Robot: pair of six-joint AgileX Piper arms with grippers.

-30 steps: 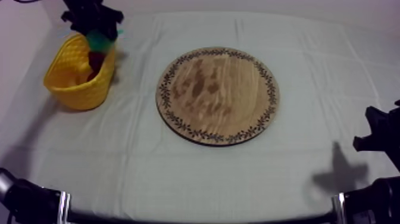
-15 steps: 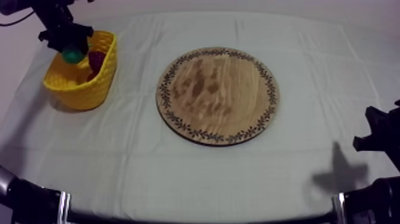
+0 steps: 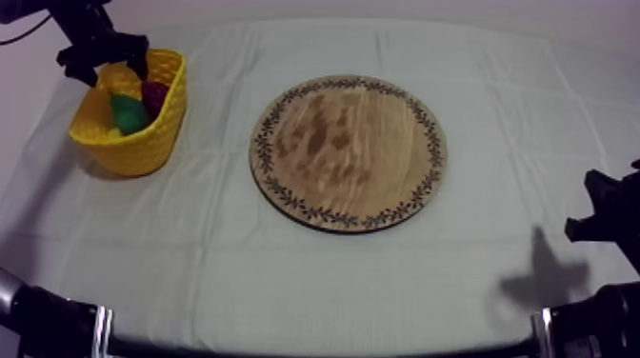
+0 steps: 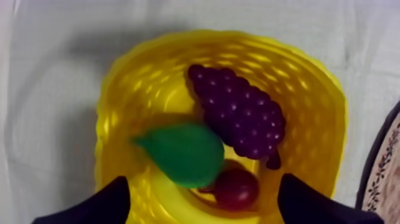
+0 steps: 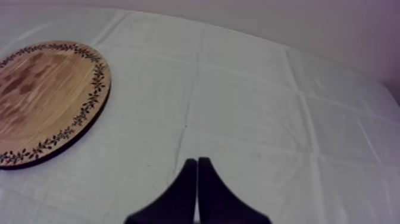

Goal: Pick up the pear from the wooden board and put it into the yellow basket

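Left wrist view: the pear (image 4: 181, 154) lies on its side inside the yellow basket (image 4: 309, 89). It touches the bunch of grapes (image 4: 238, 113) and partly covers the small red fruit (image 4: 236, 187). The left gripper (image 4: 203, 180) hangs above the basket, its fingers (image 4: 113, 199) spread wide with nothing between them. The pear is free of both.

Top view: the basket stands at the left side of the worktop (image 3: 286, 276), well apart from the wooden board (image 3: 348, 152), whose face is bare. The left arm comes in at the upper left, with its gripper over the basket's far rim.

Right wrist view: the right gripper (image 5: 197, 162) is closed on nothing, fingers together as a narrow wedge, well above the cloth and beside the board.

Assessment: the pear is where the task wants it, so the placing step is judged complete in substance. The step in hand is clearing the left arm away from the basket.

Next move: raise the left gripper straight up with the fingers wide until they are clear of the rim, then draw the arm back to its side. The basket looks light, so a sideways pull this close to its wall could catch or tip it. Nothing is required of the right arm.
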